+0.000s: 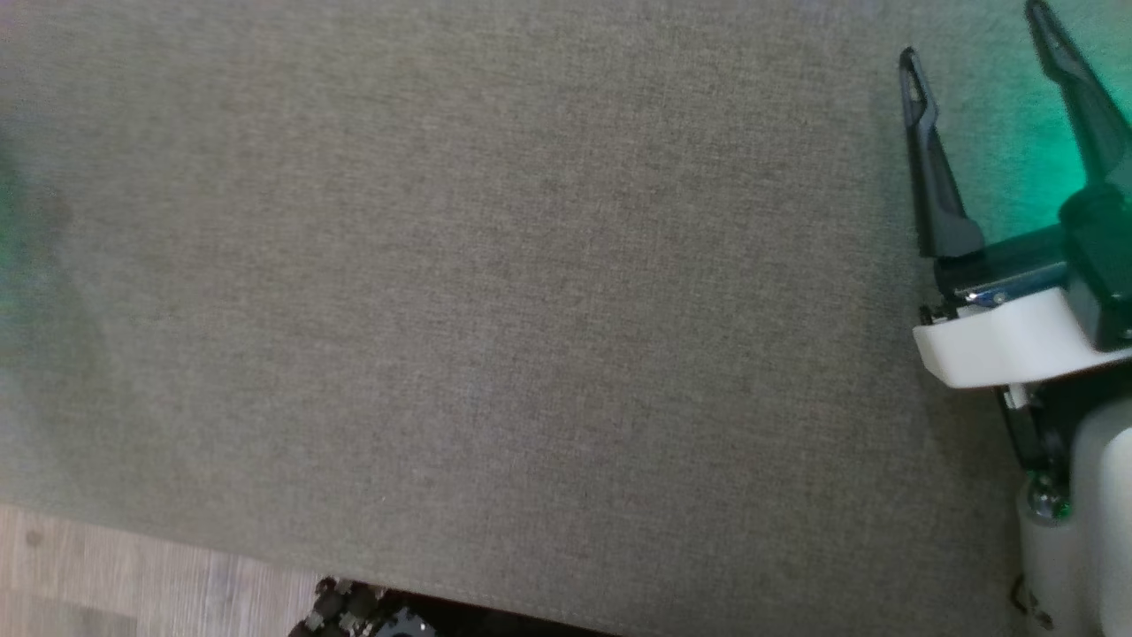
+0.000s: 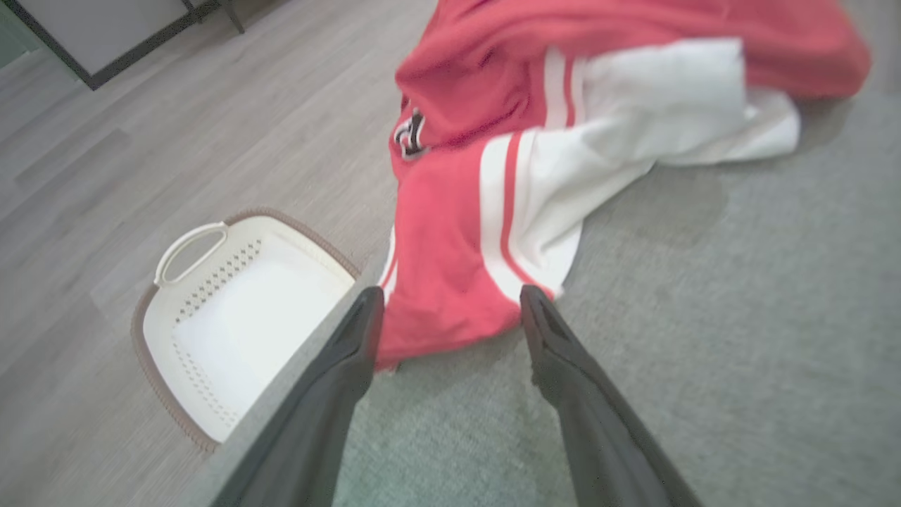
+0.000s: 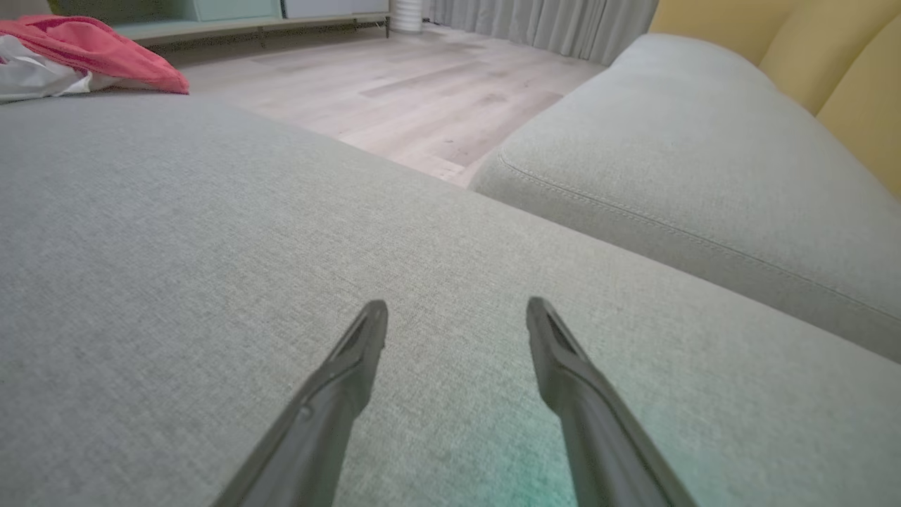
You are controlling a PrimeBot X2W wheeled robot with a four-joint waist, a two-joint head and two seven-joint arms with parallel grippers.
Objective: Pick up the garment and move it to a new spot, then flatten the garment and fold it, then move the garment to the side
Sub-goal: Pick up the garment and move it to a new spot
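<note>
I see my left gripper (image 2: 452, 292) spread open and empty at the bottom of its wrist frame, pointing at the crumpled red-and-white striped fabric garment (image 2: 493, 211) in the upper middle, on the grey woven cushion (image 2: 704, 352), while my right gripper (image 3: 456, 304), equally open, holds nothing.
</note>
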